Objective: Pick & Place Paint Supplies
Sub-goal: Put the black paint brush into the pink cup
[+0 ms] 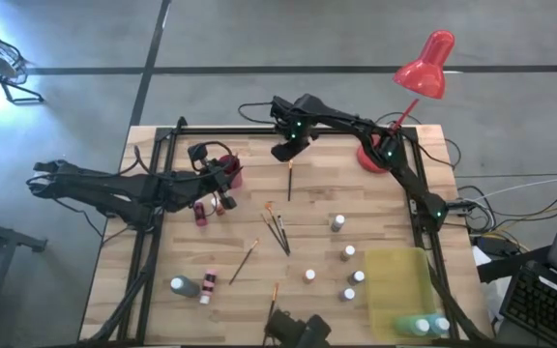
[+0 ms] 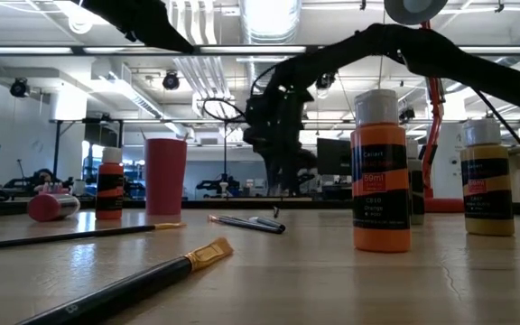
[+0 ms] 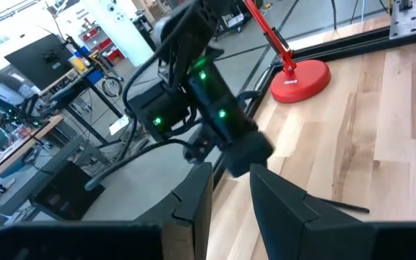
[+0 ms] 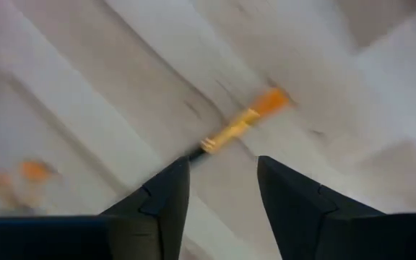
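My right gripper hangs open, pointing down, near the table's far edge. Just nearer than it a thin paintbrush lies flat on the wood. In the right wrist view the brush's orange bristles and gold ferrule show past the fingers, and its handle runs out of sight behind one fingertip. My left gripper waits above the table's left part, beside a red cup. Its fingers stand a little apart with nothing between them. More brushes and small paint bottles are scattered over the table.
A red desk lamp stands at the far right on its base. A yellow tray at the near right has two larger bottles at its near end. Small bottles lie at the left, and an orange bottle stands close to the low camera.
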Motion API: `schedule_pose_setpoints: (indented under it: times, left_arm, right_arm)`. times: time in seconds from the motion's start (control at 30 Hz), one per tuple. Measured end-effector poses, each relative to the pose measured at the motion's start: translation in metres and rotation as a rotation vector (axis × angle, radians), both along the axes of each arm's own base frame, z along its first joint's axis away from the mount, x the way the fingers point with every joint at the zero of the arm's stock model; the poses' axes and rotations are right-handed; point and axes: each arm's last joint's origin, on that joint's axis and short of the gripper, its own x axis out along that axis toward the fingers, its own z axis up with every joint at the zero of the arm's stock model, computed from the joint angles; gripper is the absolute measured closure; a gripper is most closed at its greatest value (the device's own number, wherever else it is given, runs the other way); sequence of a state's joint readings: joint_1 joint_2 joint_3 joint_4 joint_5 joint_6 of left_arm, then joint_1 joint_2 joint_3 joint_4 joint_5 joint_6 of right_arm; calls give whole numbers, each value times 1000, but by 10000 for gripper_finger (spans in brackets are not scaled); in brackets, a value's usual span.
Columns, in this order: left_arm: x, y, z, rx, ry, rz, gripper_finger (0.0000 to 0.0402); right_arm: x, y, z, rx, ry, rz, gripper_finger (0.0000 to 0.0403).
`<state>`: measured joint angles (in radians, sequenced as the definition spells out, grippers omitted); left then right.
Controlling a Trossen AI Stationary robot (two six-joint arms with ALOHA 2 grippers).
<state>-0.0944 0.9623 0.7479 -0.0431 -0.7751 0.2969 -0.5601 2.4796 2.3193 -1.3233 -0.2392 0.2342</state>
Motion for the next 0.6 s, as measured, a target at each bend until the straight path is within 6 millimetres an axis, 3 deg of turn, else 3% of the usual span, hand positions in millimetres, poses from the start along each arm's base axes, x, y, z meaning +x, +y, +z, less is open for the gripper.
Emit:
schedule_pose_setpoints:
  times: [0.23, 0.6]
  left_arm:
    - [0, 0, 0, 1, -1, 1, 300]
    - [0, 0, 0, 1, 0, 1, 300]
  right_arm:
    - [5, 25, 4, -230, 189, 161, 222]
    - [4, 38, -19, -230, 222, 458, 239]
